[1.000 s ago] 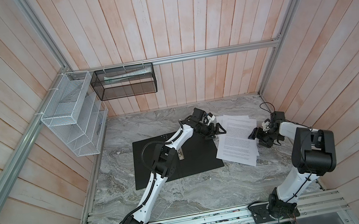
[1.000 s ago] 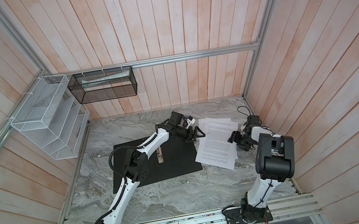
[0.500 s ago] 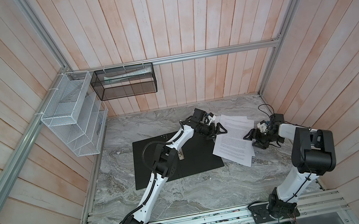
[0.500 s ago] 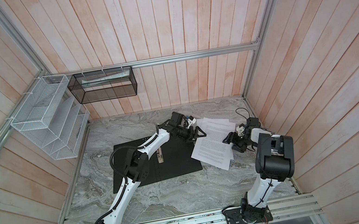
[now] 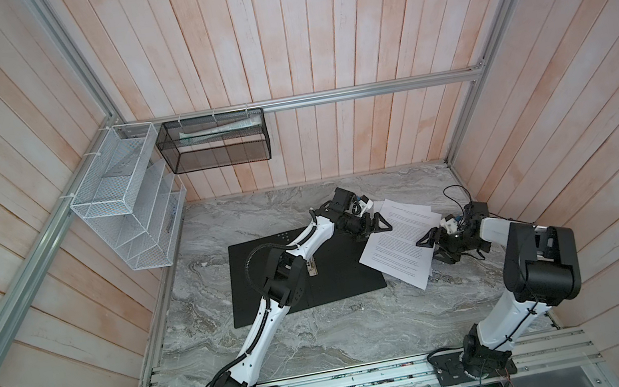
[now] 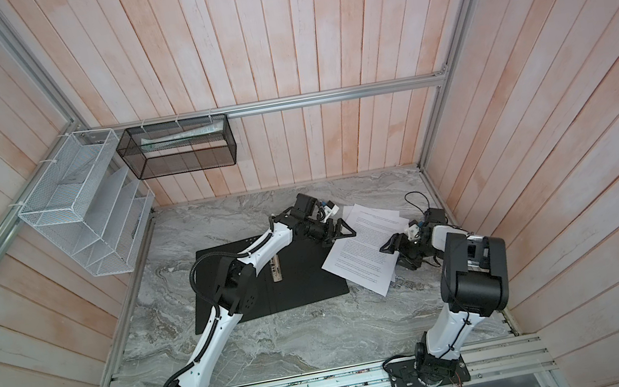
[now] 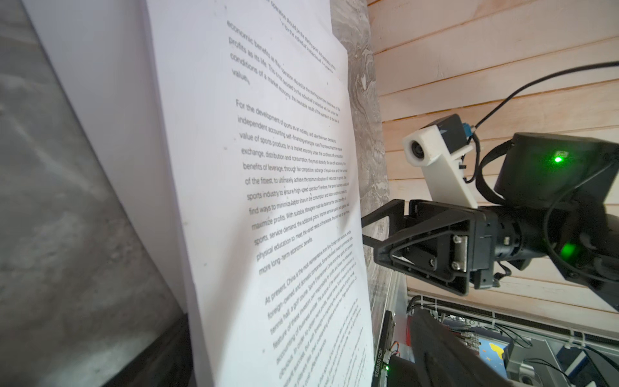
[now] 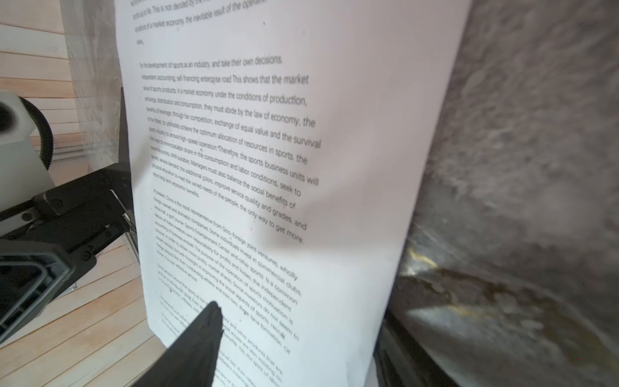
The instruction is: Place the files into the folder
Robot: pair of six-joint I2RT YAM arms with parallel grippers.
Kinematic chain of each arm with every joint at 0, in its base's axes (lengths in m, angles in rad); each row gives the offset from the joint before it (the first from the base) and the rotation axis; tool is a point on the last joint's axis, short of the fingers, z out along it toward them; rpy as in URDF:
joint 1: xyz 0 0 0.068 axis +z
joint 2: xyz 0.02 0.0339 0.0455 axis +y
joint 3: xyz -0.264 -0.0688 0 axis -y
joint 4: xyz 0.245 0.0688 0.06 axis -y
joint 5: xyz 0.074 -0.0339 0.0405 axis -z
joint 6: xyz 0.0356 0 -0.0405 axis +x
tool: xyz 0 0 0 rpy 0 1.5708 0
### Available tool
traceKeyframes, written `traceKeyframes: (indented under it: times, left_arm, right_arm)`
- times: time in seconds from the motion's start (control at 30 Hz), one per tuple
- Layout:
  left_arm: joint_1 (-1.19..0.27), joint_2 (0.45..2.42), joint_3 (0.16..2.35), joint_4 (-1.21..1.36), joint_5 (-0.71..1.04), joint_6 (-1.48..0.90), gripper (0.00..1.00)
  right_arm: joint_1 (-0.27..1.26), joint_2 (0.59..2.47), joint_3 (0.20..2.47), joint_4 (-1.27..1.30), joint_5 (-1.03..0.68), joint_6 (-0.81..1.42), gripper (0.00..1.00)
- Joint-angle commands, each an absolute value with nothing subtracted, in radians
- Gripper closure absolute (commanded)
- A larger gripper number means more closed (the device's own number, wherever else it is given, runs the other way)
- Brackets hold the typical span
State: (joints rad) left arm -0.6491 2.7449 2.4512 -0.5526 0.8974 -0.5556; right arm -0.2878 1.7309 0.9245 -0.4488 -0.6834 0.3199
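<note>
Grey marble table, wood-slat walls all round. files: fanned stack of printed sheets, flat on table right of folder, 1 corner lapping onto it. folder open, black inside up, clip at spine. left tool spread wide at sheets' folder-side edge, holding nothing. right tool jaws apart at opposite edge, 1 finger over top sheet, no pinch afaict. Paper looks light, floppy, slidey, likely to fan apart; imo pinch whole stack at edge or slide it.
</note>
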Motion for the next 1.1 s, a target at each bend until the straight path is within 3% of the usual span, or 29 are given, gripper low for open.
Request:
traceKeyframes:
  times: [0.0,0.43,0.67,1.07]
  left_arm:
    - [-0.655,2.717,2.427,-0.565,0.934,-0.573,0.00]
    - [-0.693,2.670,2.327,-0.346,1.158,-0.771,0.00]
    - [-0.698,2.615,2.329,-0.342,1.155,-0.760,0.00]
    - [-0.703,2.576,2.264,-0.291,1.193,-0.799,0.00]
  right_arm:
    - [-0.295,1.719,0.896,-0.510,-0.699,0.336,0.29]
    - [-0.359,1.656,0.858,-0.491,-0.757,0.352,0.30]
    - [-0.395,1.614,0.850,-0.500,-0.706,0.351,0.30]
    - [-0.403,1.638,0.845,-0.493,-0.763,0.343,0.31]
